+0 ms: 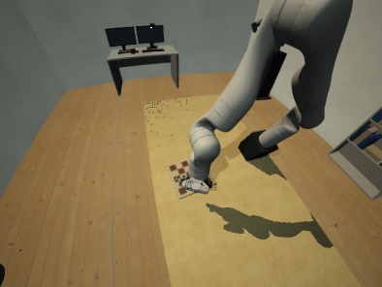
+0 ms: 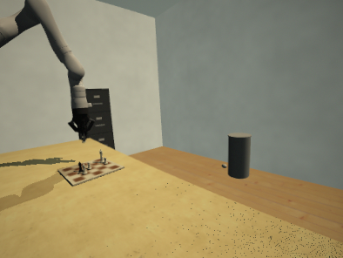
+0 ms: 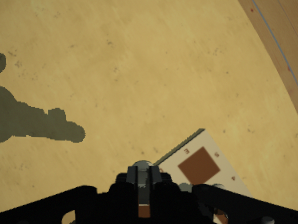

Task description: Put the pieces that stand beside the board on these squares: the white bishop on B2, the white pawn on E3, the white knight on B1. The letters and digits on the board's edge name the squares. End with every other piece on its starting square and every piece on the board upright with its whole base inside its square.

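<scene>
My gripper (image 2: 83,135) (image 3: 143,179) is shut on a white piece (image 2: 84,140) (image 3: 143,163) and holds it above the far side of the board (image 2: 100,174) (image 3: 225,167). Its round pale base shows beyond the fingertips in the wrist view; the fingers hide its shape, so I cannot tell which kind it is. On the board in the exterior view stand a dark piece (image 2: 80,166), a pale piece (image 2: 89,166), a tall pale piece (image 2: 101,155) and a shorter piece (image 2: 105,160). Their squares are too small to read. In the top view the arm covers much of the board (image 1: 173,168).
The board lies on a yellow surface (image 1: 218,257) (image 2: 174,209) (image 3: 125,65). A dark cylinder (image 2: 238,157) stands beyond it on the wood floor. A dark cabinet (image 2: 101,118) stands behind the arm. A desk with two monitors is at the back in the top view.
</scene>
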